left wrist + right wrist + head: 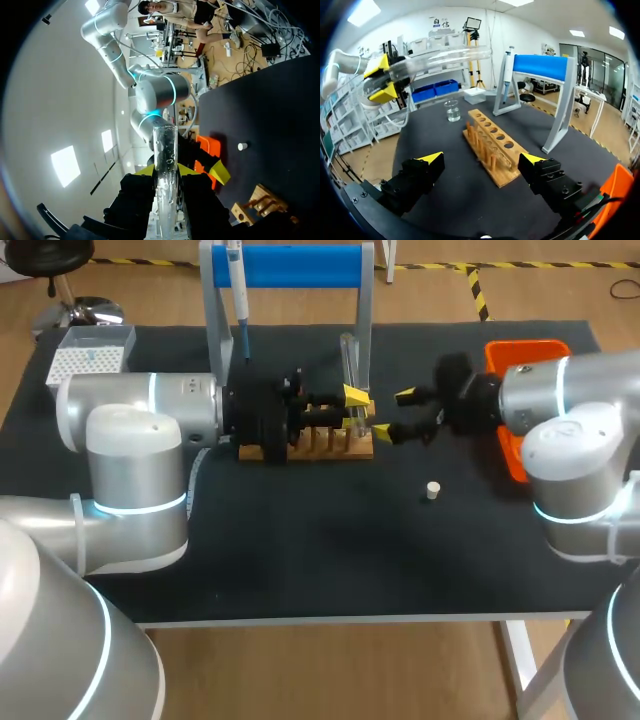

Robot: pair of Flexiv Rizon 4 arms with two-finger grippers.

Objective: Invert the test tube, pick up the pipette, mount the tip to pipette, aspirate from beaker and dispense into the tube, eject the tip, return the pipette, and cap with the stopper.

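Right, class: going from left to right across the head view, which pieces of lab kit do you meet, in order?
White tip box → pipette → test tube → stopper → orange bin.

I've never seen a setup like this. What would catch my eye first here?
Most striking is the clear test tube clamped between the yellow tips of the left gripper, right by the wooden rack. The right gripper is open just across from it. Behind them a pipette hangs on a blue-topped stand, and a small white stopper lies alone on the black mat.
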